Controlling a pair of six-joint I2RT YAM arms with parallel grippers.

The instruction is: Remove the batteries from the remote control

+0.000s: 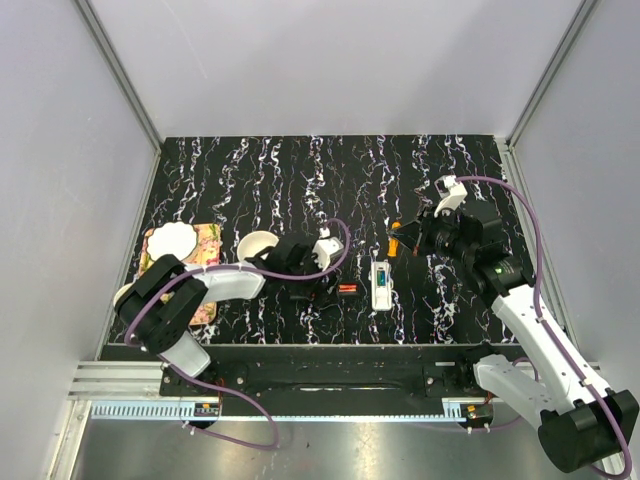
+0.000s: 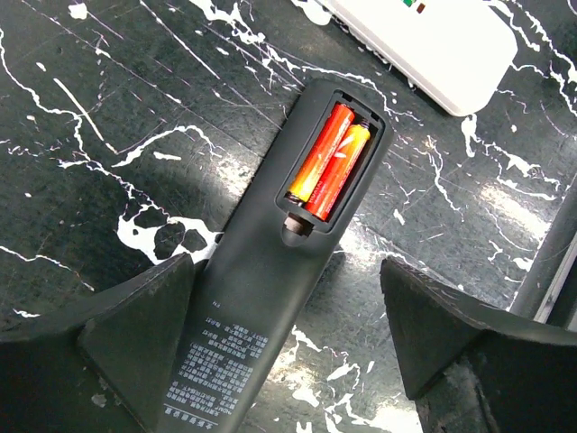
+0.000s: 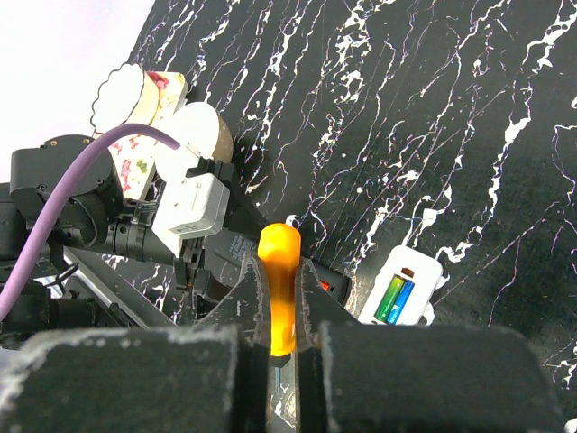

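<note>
The white remote control point(image 1: 381, 283) lies face down on the black marbled table, its slot open with a green and a blue battery point(image 3: 395, 300) side by side inside. It also shows in the right wrist view point(image 3: 406, 290), and its corner shows in the left wrist view point(image 2: 433, 41). My right gripper point(image 1: 408, 240) is shut on an orange stick point(image 3: 279, 262) and hovers above and behind the white remote. My left gripper point(image 2: 287, 271) is open and low over the table. Its fingers straddle a black remote point(image 2: 270, 298) that holds two orange batteries point(image 2: 329, 162).
The black remote point(image 1: 345, 290) lies just left of the white one. A floral tray point(image 1: 205, 245) with a scalloped white dish point(image 1: 172, 238) sits at the far left, with a white cup point(image 1: 257, 244) beside it. Grey walls and metal rails surround the table.
</note>
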